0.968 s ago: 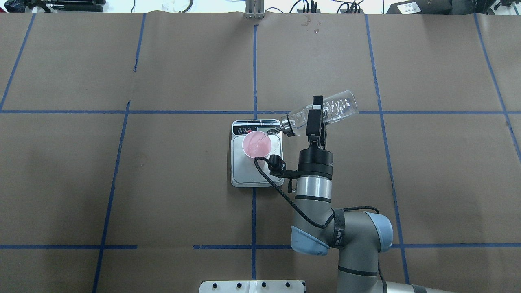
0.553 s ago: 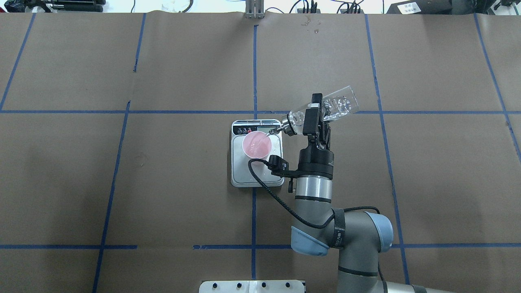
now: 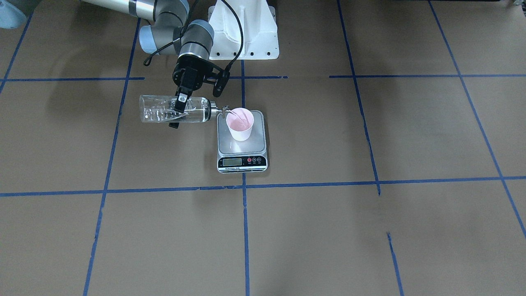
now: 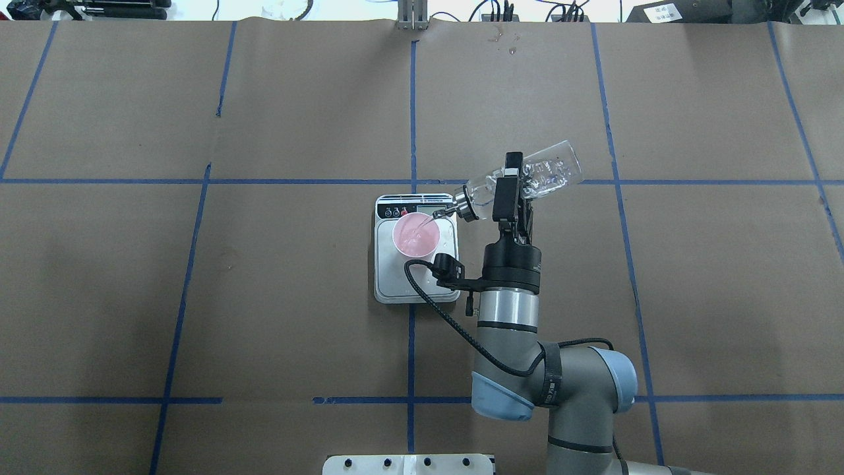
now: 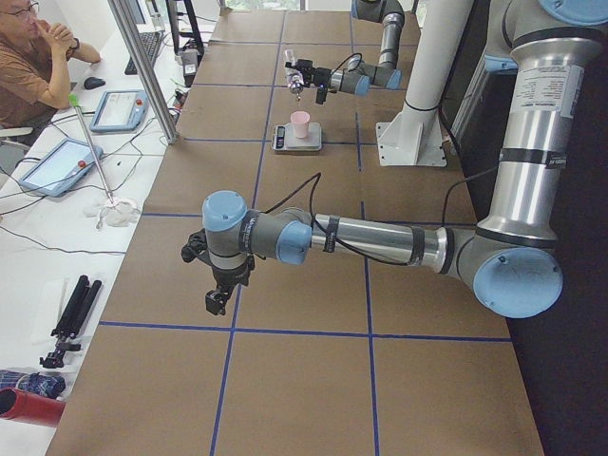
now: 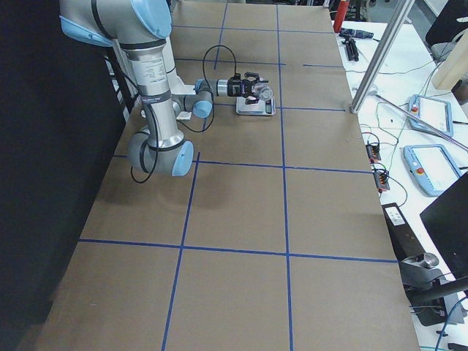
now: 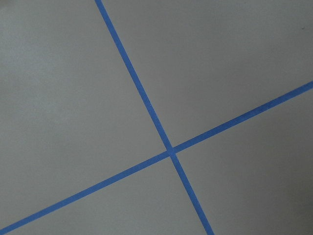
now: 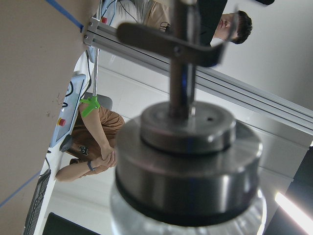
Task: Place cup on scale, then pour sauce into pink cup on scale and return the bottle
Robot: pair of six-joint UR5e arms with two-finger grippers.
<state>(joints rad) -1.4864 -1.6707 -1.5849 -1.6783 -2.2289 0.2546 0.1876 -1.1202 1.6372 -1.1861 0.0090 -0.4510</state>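
Moved: since the earlier frame the clear glass cylindrical bottle [image 4: 550,171], with a shiny silver metal cap and thin spout, has had its base raised a little, so it tips more steeply.
Right gripper [image 4: 510,183]: clamped across the bottle's middle, just beside the display end of the flat silver-grey digital scale [image 4: 415,285].
Bottle: tipped near level and part filled, its base pointing away from the scale and its spout over the rim of the small pale pink tapered cup [image 4: 413,239].
Sauce [image 4: 427,221]: a clear, colourless thread running from the spout into the cup.
Cup: upright on the scale's platform, towards the display end.
Scale writing: black strip with an LCD and round buttons; digits and lettering too small to read.
Left gripper [image 5: 217,302]: well apart from the scale, above the brown paper table [image 4: 264,297] with its blue tape grid; it is wide open.
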